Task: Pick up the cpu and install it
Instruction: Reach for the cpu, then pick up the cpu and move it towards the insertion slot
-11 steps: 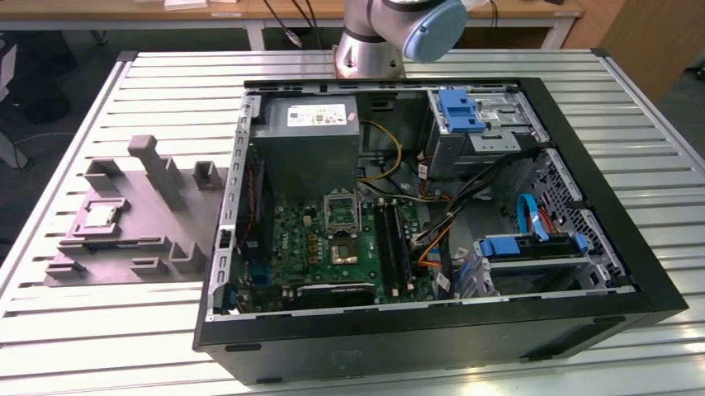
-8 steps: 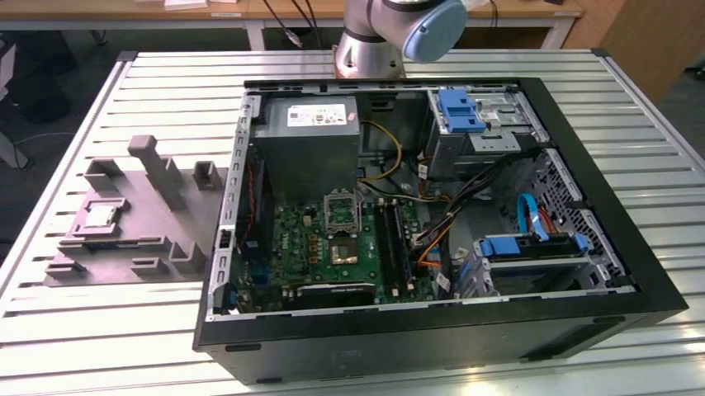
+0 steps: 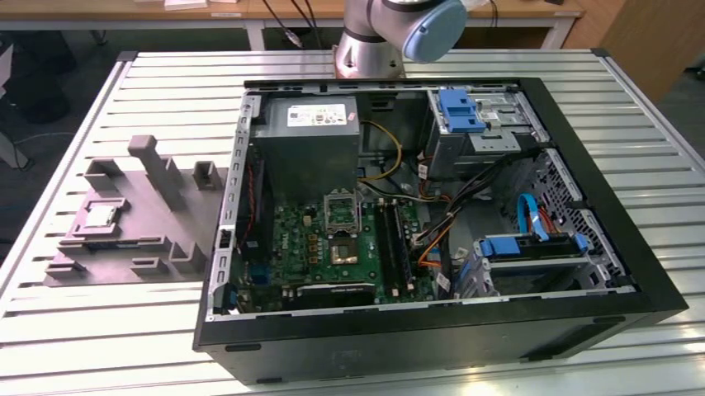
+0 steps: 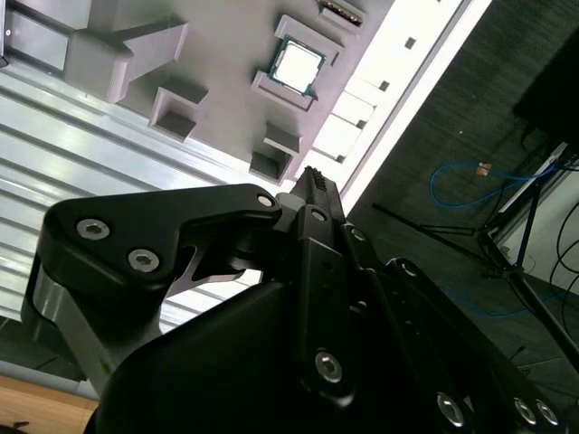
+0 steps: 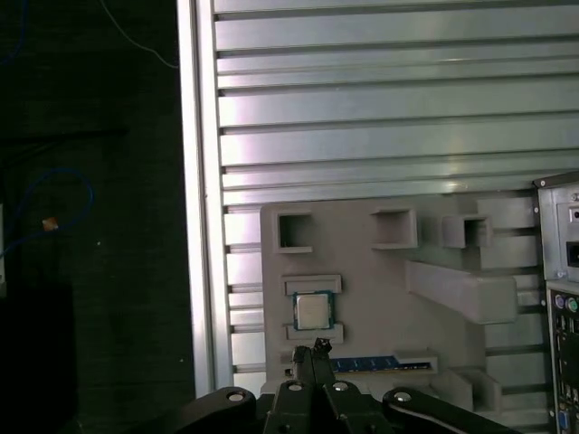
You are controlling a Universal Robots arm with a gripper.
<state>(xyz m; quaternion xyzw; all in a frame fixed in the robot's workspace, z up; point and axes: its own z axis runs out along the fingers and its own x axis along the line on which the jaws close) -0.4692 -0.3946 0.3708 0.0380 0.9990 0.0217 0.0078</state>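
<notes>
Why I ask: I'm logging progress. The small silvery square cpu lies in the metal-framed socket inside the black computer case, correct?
Not right. The small silvery square cpu lies in the grey plastic tray on the slatted metal table, outside the black computer case, as the first wrist view shows.

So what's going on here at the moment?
The arm's gripper hangs over the grey tray, shut and empty, well above the cpu. The cpu lies flat in its slot on the tray, not yet picked up. In the exterior view, the socket sits inside the open case, on the exterior view's right of the tray.
</notes>
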